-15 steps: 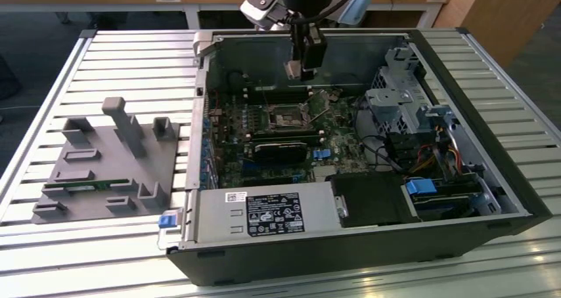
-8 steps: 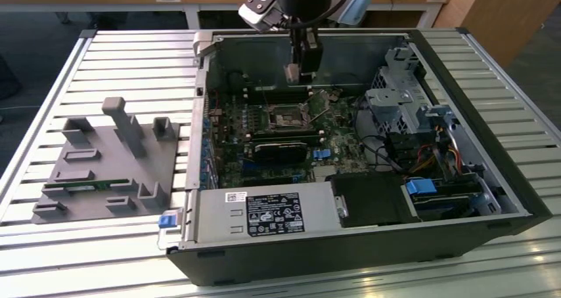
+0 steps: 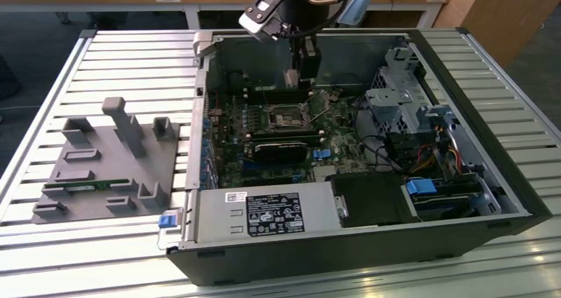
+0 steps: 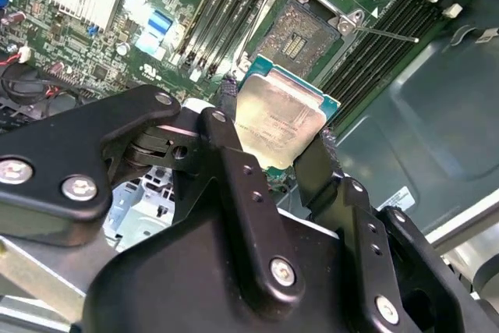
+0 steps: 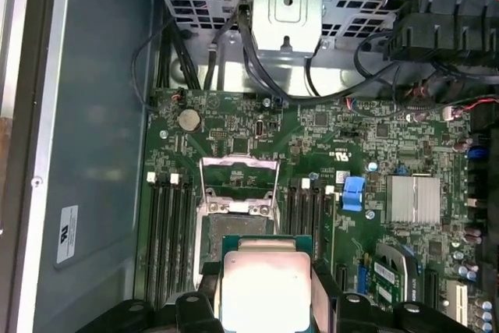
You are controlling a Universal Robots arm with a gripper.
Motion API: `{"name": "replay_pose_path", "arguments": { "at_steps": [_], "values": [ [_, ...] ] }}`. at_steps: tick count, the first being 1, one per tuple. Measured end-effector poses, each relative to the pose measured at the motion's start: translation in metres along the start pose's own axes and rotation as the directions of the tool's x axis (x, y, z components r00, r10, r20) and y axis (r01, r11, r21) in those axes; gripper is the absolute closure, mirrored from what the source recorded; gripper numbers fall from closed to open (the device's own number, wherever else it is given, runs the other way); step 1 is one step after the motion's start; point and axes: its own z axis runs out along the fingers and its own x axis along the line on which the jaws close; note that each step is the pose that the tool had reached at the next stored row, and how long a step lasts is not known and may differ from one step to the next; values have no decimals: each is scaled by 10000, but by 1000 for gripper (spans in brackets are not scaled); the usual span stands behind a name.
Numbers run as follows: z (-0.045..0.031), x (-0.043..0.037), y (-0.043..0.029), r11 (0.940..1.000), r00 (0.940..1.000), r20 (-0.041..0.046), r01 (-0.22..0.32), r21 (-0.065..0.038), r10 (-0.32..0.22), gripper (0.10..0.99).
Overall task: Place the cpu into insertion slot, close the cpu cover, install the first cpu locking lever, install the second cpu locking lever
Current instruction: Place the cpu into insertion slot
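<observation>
Grip: pincer (image 4: 277, 122) clenched on cpu (image 4: 282, 107), squeezing two opposite edges, shiny top up. Place: cpu hangs over green board (image 5: 366, 138), not touching. Bare insertion slot (image 4: 300, 33) lies below, little way past cpu. Open cpu cover (image 5: 238, 183) stands tipped up on slot's far side.

One cpu (image 4: 282, 122), one insertion slot (image 4: 300, 37) and one cpu cover (image 5: 238, 161) are visible. There is one open computer case (image 3: 491, 94), one grey moulded holder (image 3: 105, 167) and one slatted table (image 3: 131, 55). The board carries one coin battery (image 5: 187, 120) and one finned heatsink (image 5: 415, 198).
</observation>
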Motion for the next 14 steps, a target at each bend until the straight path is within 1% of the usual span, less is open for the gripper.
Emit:
{"name": "replay_pose_path", "arguments": {
  "at_steps": [9, 14],
  "values": [
    [77, 17, -6, 10000, 10000, 1, 0, 0, 0, 545],
    [104, 24, -8, 10000, 10000, 7, 1, 0, -1, 545]
  ]
}}
